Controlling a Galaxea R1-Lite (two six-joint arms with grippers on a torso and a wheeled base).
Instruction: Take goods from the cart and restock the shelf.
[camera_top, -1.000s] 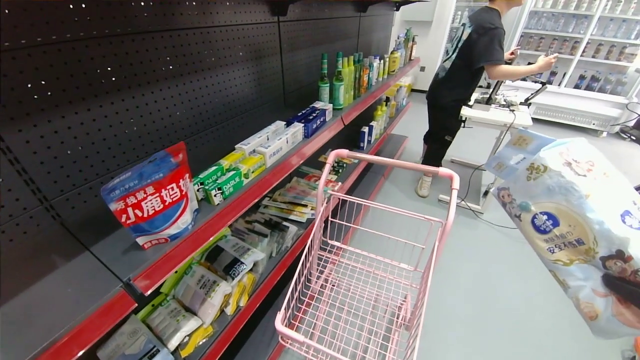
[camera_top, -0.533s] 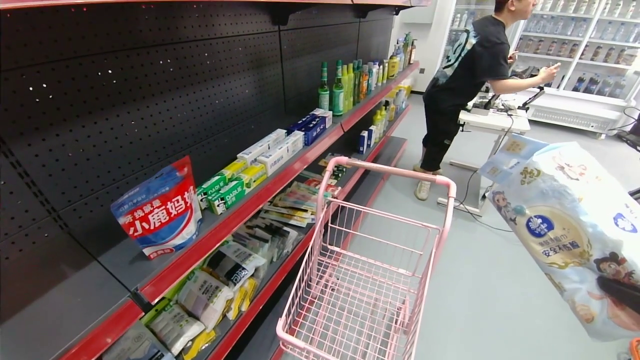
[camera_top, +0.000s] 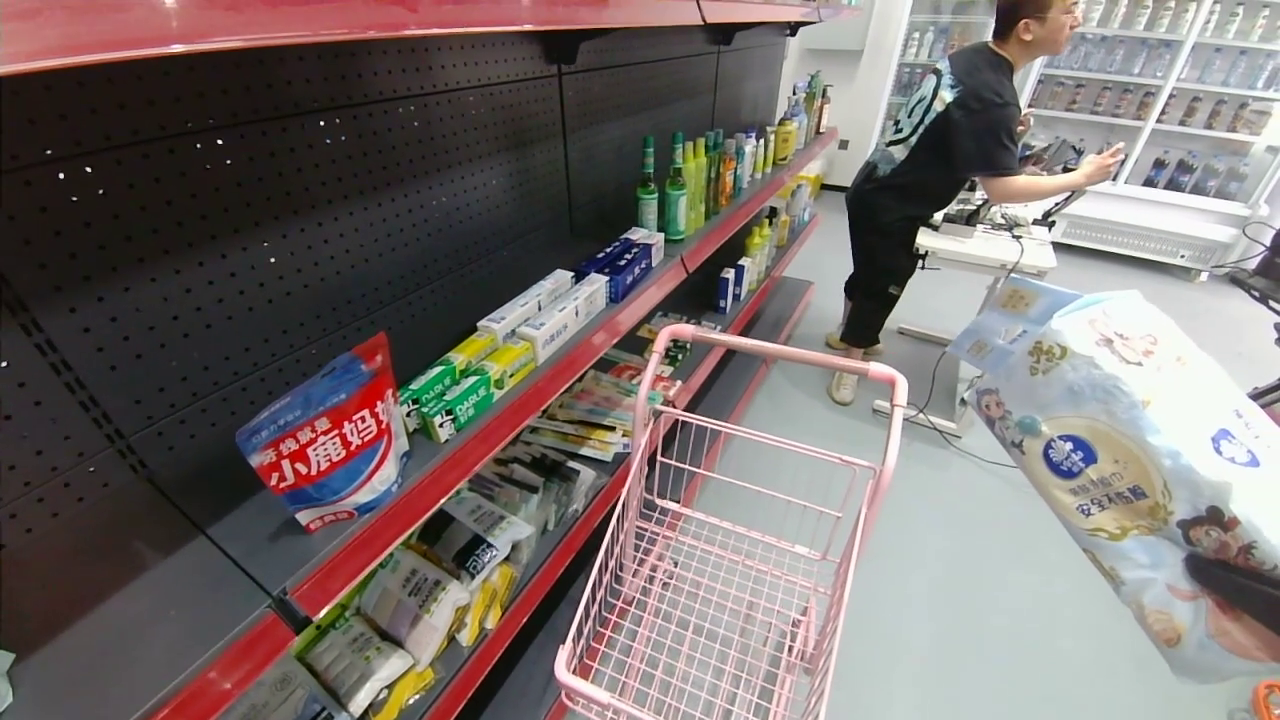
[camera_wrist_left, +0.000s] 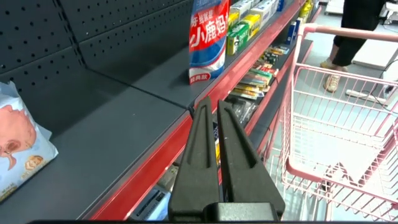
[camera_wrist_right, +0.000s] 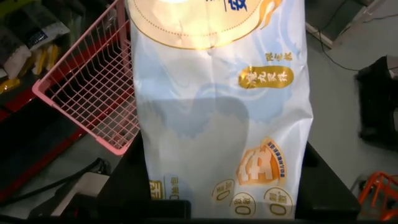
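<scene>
A: State of the right pincer (camera_wrist_right: 224, 186)?

B: Pinching a large pale blue-and-white pack (camera_top: 1130, 470) in plastic wrap printed with cartoon figures. One dark finger (camera_wrist_right: 127, 180) on each side of the wrapper.

A: Whereabouts of the pack?

B: Up in the air and tilted, above the grey floor (camera_top: 960, 600). On the right of the pink wire cart (camera_top: 880, 375), near its handle end. Well apart from the shelf (camera_top: 520, 410).

A: And the left pincer (camera_wrist_left: 211, 107)?

B: Pressed together, fingers (camera_wrist_left: 200, 143) side by side with just a thin slit between. Hanging near the red front edge of the shelf, with the cart's pink wire wall off to one side.

A: On the shelf itself?

B: A red-and-blue pouch (camera_top: 330, 440) standing upright on the grey middle board, against the black pegboard. Just beyond it, green boxes (camera_top: 465, 385), then white boxes (camera_top: 545, 305) and blue boxes (camera_top: 625, 245) in a row along the same board. Farther along, a cluster of green and yellow bottles (camera_top: 690, 180). Also a pale packet (camera_wrist_left: 22, 149) lying on the same board, well apart from the pouch, at the near end.

A: Below that?

B: A lower board crowded with flat white and yellow packets (camera_top: 420, 590), just beside the cart.
</scene>
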